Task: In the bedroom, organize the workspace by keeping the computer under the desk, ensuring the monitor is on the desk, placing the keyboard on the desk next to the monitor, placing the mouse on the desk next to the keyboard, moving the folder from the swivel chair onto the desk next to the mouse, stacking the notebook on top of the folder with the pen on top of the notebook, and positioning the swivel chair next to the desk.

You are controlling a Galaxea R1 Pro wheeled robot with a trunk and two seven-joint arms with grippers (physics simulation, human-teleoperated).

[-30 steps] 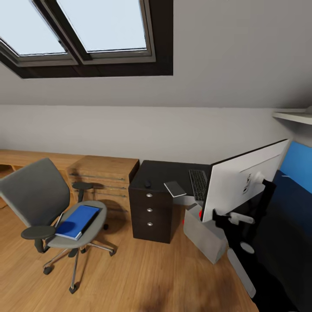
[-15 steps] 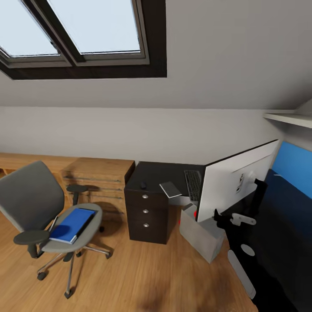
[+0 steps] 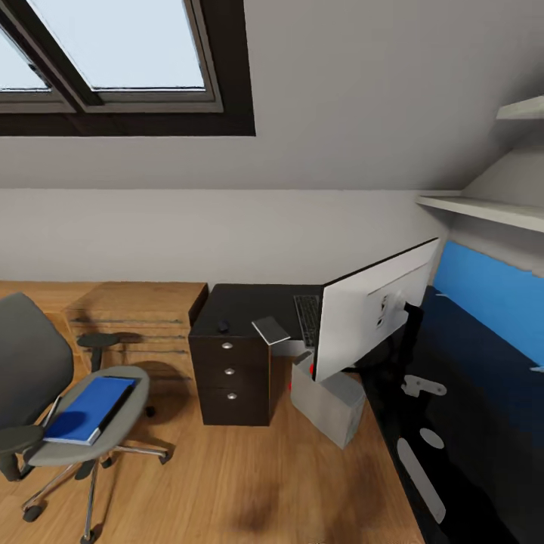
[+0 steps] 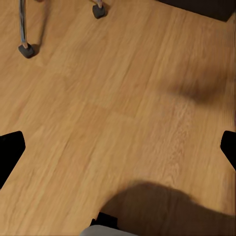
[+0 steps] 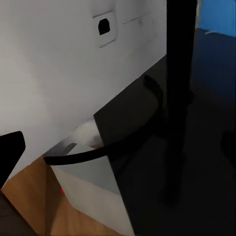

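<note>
While the folder [image 3: 89, 398] lies flat on the swivel chair [image 3: 45, 408] seat, well apart from the counter [image 3: 453, 393], it looks light, stiff and slick (best pinched at an overhanging edge). Both hands' opening cannot be told.

Skylight [image 3: 113, 53]: dark frame, set in sloped ceiling, pale sky behind. Rear wall [image 3: 264, 227]: plain white. Floor [image 3: 249, 483]: light wood planks; dark soft shadow patches in head view and left wrist view. Dresser [image 3: 136, 313]: light wood, low, against rear wall, just beside dark drawer unit [image 3: 230, 370] w/ three round knobs. Blue wall panel [image 3: 491, 302]: long, on side wall. Two white shelves [image 3: 483, 208] above the panel.
</note>
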